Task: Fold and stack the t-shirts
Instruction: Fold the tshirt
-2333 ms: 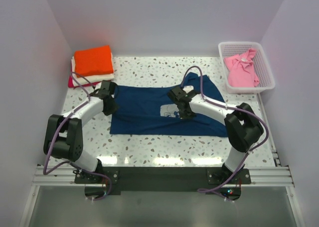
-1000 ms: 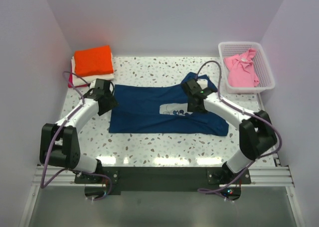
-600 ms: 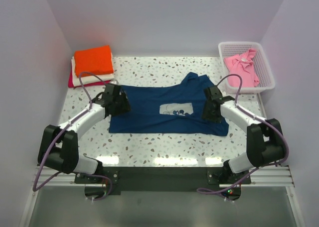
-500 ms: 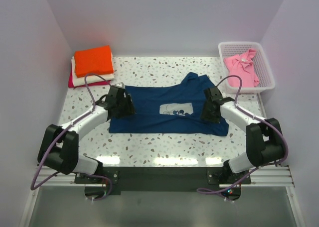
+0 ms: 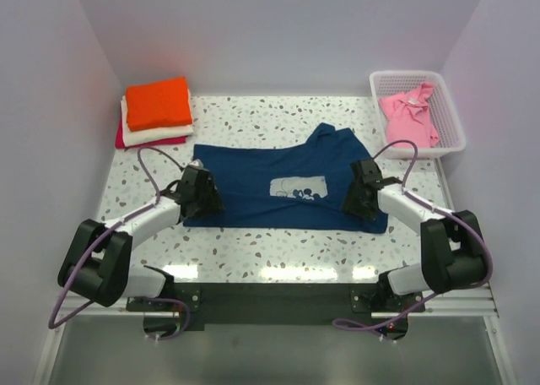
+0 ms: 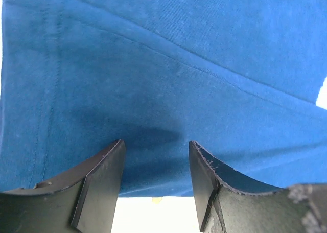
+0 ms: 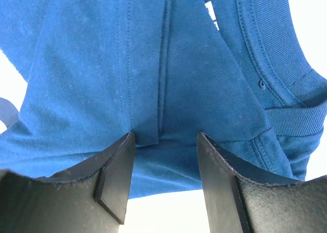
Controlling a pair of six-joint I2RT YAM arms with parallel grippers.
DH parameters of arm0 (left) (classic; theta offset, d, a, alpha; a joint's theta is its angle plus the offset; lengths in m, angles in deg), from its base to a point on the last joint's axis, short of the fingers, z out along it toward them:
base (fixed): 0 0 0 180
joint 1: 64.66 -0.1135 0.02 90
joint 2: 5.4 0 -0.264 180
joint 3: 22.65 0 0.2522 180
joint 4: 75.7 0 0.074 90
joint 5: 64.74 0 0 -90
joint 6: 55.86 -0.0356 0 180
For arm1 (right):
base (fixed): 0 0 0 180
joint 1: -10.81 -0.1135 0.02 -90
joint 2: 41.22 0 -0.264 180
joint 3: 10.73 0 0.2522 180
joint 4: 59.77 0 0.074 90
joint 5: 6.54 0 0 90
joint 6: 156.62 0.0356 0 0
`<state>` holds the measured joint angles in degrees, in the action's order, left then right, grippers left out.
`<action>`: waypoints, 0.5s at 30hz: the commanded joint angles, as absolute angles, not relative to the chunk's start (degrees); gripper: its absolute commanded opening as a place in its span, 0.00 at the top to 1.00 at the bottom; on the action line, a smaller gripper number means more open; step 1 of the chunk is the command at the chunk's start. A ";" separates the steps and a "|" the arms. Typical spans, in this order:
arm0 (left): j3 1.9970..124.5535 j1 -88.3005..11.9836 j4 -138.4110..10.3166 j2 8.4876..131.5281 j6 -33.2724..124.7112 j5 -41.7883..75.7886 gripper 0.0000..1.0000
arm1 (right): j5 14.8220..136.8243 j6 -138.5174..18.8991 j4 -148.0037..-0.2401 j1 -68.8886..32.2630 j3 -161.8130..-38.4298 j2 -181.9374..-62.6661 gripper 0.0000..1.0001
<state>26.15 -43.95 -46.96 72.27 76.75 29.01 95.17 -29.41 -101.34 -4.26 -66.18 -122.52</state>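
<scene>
Behind-left of spread t-shirt (image 5: 278,187): folded stack (image 5: 156,113). Behind-right of it: basket (image 5: 419,152) holding a crumpled t-shirt (image 5: 409,119).

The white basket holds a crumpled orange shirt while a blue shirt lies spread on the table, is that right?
Not quite: the white basket holds a crumpled pink shirt, not an orange one, as the top external view shows. The blue shirt does lie spread on the table.
</scene>
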 commanded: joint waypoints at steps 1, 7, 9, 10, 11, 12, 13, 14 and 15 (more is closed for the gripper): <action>22.49 -43.92 -43.50 70.02 83.17 34.83 0.42 | 94.72 -27.51 -103.67 -3.51 -65.71 -121.55 0.44; 19.67 -43.92 -39.80 65.63 86.08 36.77 0.43 | 93.75 -27.34 -105.78 -2.72 -63.96 -118.57 0.44; 18.79 -43.92 -38.39 64.31 86.61 37.04 0.43 | 94.10 -27.42 -106.66 -2.55 -63.43 -117.16 0.44; 18.53 -43.92 -38.21 63.08 86.61 37.21 0.43 | 94.27 -27.69 -107.10 -2.46 -62.99 -115.68 0.44; 17.92 -43.92 -37.78 62.63 86.87 37.13 0.43 | 94.19 -27.60 -107.27 -2.28 -62.90 -115.23 0.43; 17.74 -43.92 -37.86 62.19 86.61 36.95 0.43 | 94.01 -28.04 -107.54 -2.37 -62.90 -114.79 0.43; 17.65 -43.92 -37.86 61.67 86.52 36.86 0.43 | 93.40 -28.13 -107.89 -2.28 -63.07 -114.35 0.43; 17.74 -43.92 -37.69 61.49 86.26 36.86 0.43 | 92.96 -28.48 -107.80 -2.28 -63.16 -114.00 0.43; 17.74 -43.92 -37.86 61.49 85.91 36.69 0.43 | 92.35 -28.91 -107.54 -2.37 -63.33 -113.65 0.43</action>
